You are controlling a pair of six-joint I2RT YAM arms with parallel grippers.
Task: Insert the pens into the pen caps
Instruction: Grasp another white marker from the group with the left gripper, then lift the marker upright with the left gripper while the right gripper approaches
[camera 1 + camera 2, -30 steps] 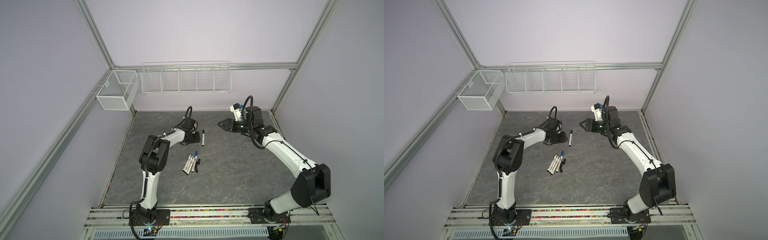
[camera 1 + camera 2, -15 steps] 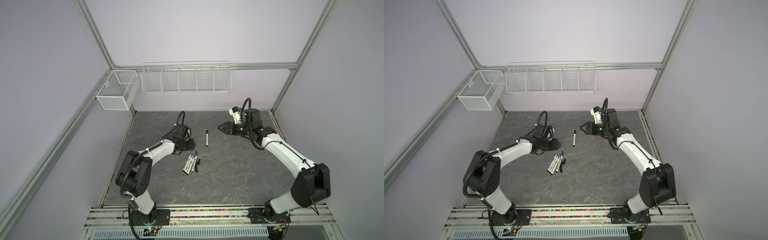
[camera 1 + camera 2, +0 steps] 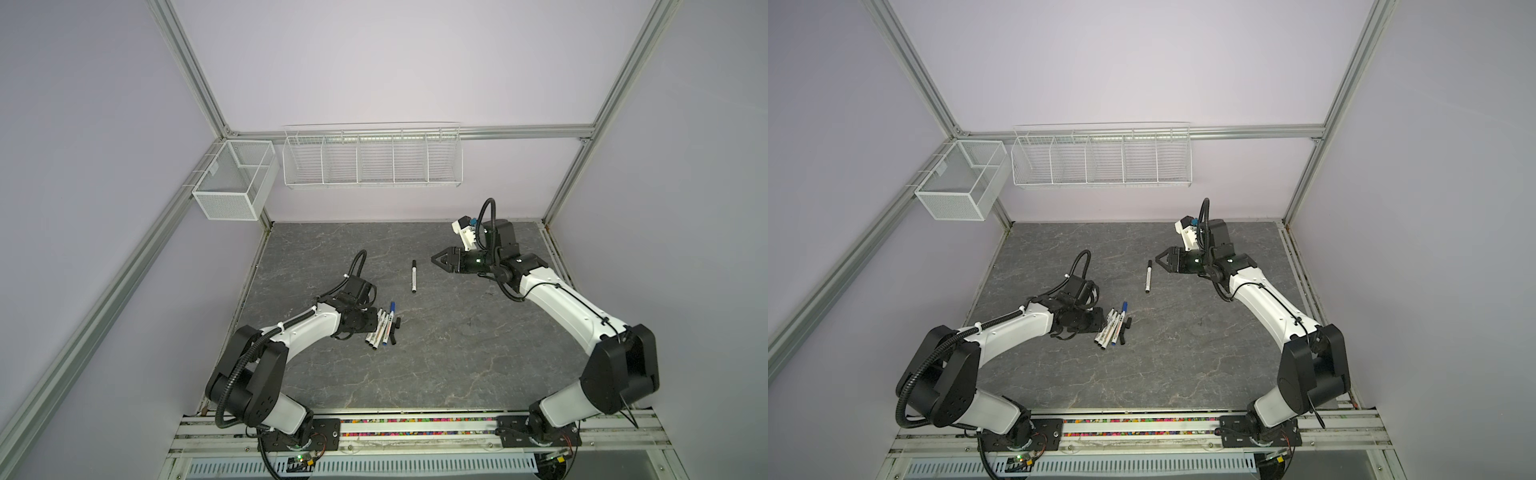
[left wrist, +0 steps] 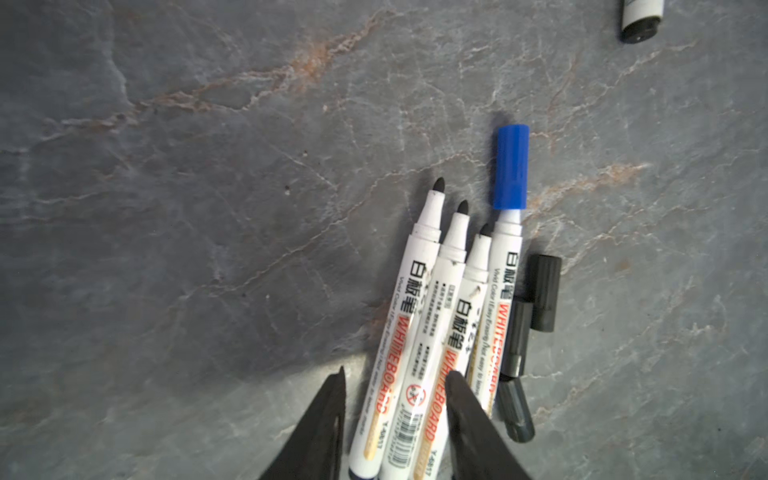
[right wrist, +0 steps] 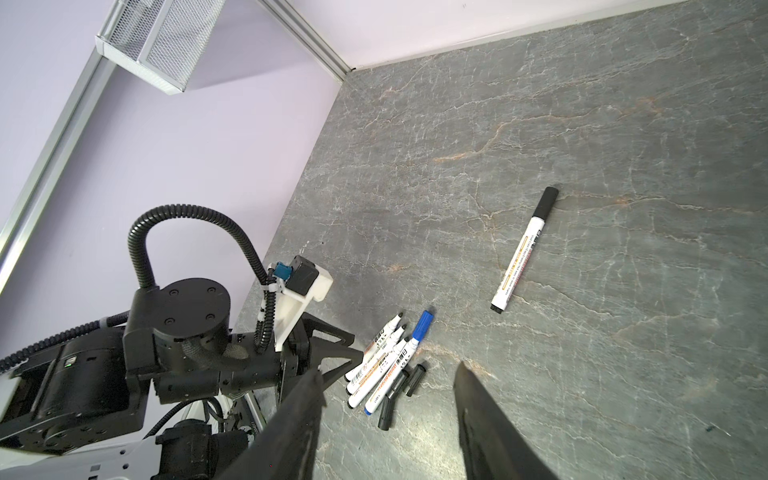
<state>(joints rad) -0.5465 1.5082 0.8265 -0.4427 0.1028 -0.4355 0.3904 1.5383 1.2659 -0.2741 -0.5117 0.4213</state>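
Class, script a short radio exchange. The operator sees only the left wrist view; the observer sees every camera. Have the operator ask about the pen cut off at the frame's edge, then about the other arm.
Operator: The lone pen is cut off at my edge. Is it capped?
Observer: Yes. The right wrist view shows a black cap on its other end.
Operator: And the other arm?
Observer: In a top view the right gripper hangs open and empty, just right of that pen's capped end, not touching it.
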